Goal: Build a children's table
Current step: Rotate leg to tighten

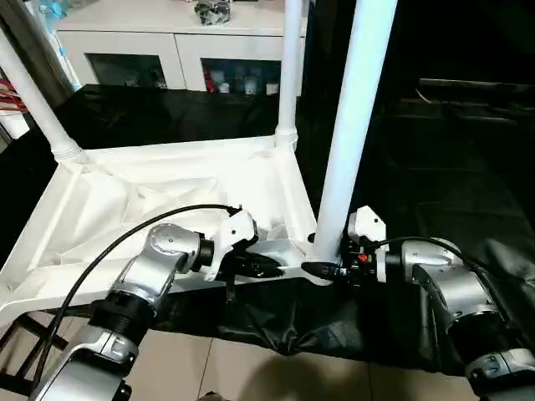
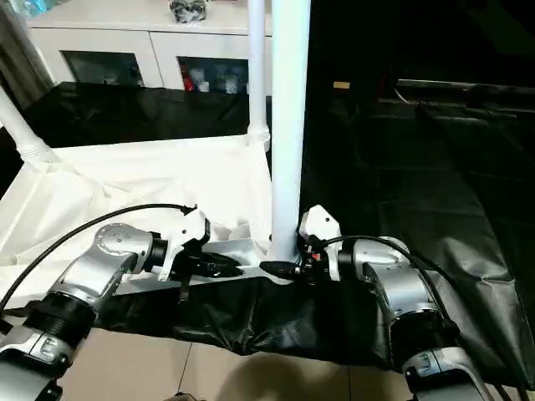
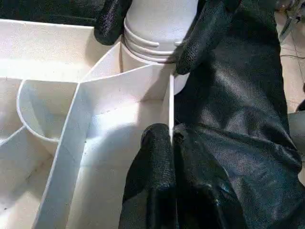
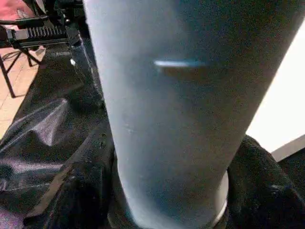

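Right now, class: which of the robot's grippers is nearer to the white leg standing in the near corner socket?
Right. The right gripper has its fingers either side of the near leg at its base. The left gripper pinches the tabletop's edge wall beside that socket.

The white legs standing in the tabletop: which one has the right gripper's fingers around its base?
The near corner leg, thickest-looking in the head view. The right gripper straddles its base, while the far-left leg and far-right leg stand untouched.
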